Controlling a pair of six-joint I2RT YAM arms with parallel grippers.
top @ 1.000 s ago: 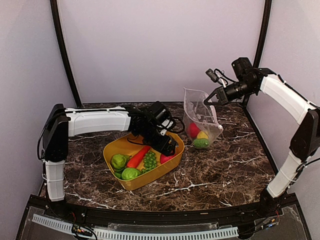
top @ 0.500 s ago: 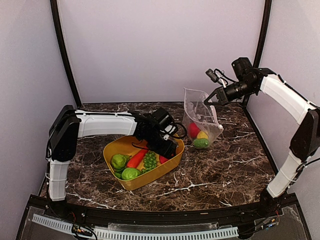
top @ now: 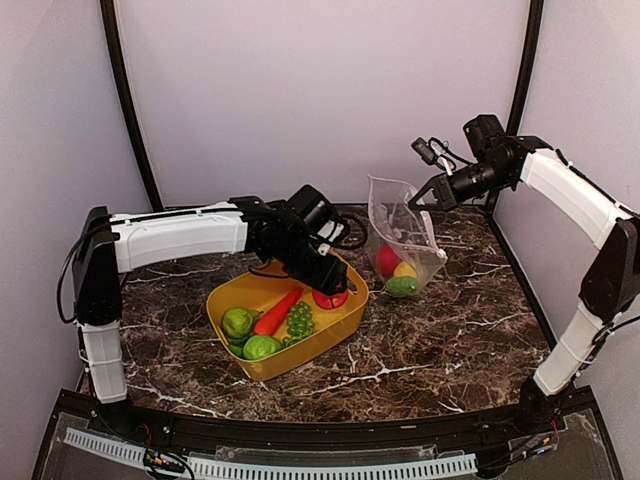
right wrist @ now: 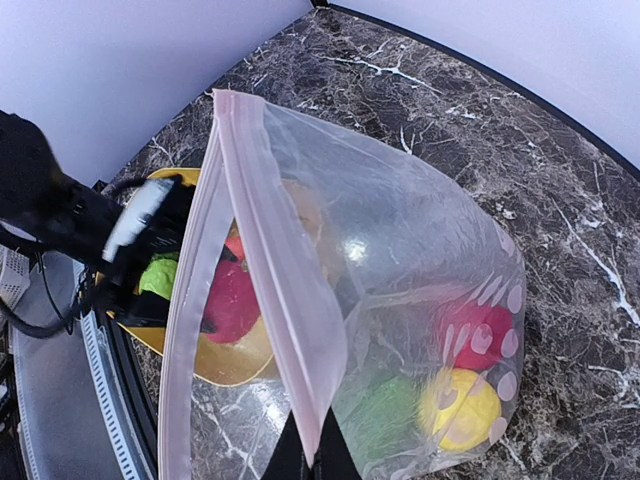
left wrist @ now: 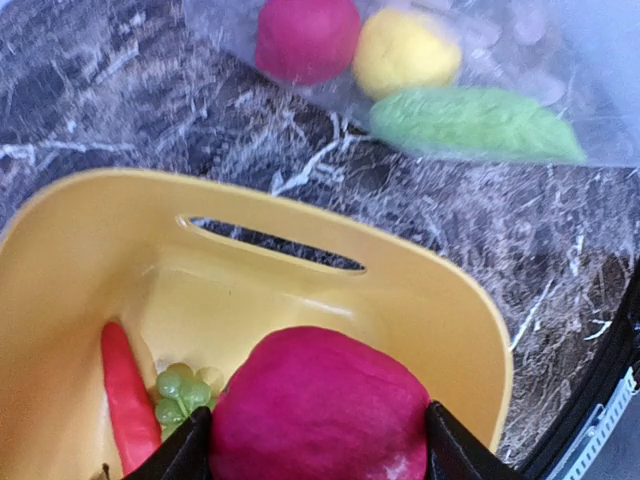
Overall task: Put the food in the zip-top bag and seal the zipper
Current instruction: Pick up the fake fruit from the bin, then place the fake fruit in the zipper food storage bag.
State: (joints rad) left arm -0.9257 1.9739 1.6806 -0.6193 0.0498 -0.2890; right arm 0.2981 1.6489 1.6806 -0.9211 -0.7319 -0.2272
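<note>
My left gripper (top: 330,293) is shut on a red ball (top: 331,298) and holds it just above the right end of the yellow tub (top: 240,292). In the left wrist view the ball (left wrist: 320,410) fills the space between my fingers. My right gripper (top: 418,200) is shut on the mouth edge of the zip-top bag (top: 400,235) and holds it upright and open. The whitish zipper (right wrist: 270,260) runs up from my fingertips. In the bag lie a red ball (top: 387,260), a yellow lemon (top: 405,269) and a green cucumber (top: 403,286).
In the tub lie two green round pieces (top: 238,322), a carrot (top: 277,312) and green grapes (top: 299,320). The tub's handle slot (left wrist: 275,245) faces the bag. Walls close the back and both sides of the marble table (top: 450,330).
My left gripper has closed on the red ball in the tub and lifted it a little up. The right arm and the bag have not moved.
</note>
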